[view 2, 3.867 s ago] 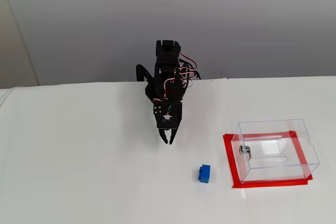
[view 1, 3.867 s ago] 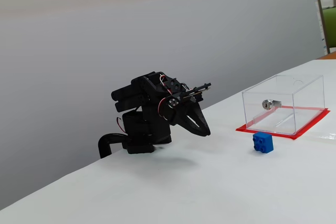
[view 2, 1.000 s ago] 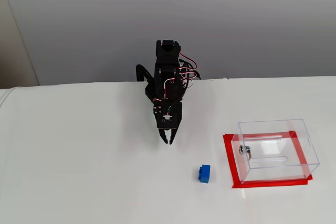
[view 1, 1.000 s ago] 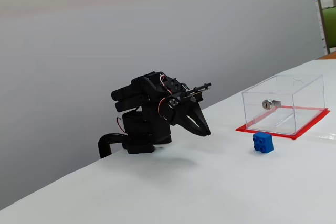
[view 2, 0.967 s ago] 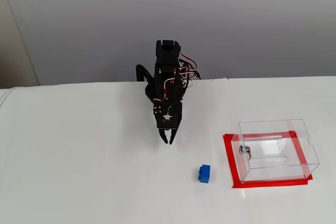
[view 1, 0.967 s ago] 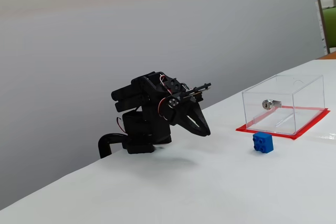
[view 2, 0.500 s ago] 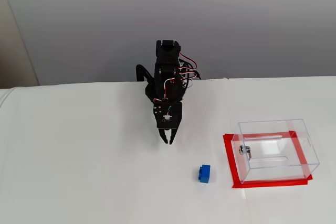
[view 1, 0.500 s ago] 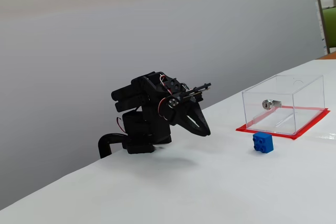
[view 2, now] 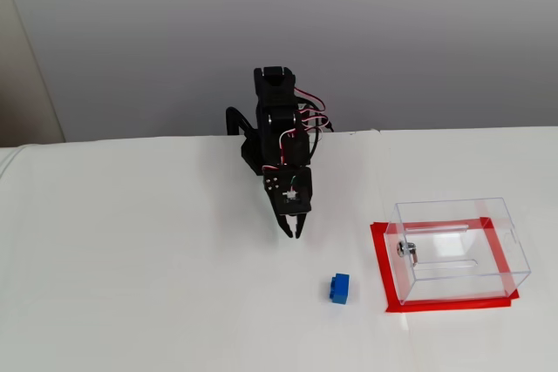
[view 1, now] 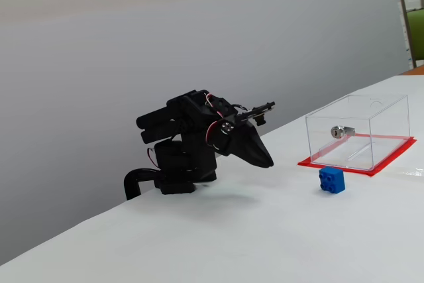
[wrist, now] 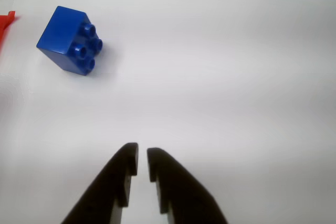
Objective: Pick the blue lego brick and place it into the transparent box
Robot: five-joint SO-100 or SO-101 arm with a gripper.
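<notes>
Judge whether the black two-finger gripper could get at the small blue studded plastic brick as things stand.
Probably yes. Bare white table lies between the gripper and the blue brick, which sits apart from the clear acrylic box. The jaws look nearly shut and would need opening.

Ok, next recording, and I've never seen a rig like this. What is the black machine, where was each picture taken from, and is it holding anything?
It is a small black robot arm with a two-finger gripper. One picture comes from a camera on its wrist, looking past the nearly closed, empty fingers. The other two cameras stand still: one off to the side, one facing the arm from above. On the white table lie a blue lego brick, untouched, and beside it a transparent box on red tape.
</notes>
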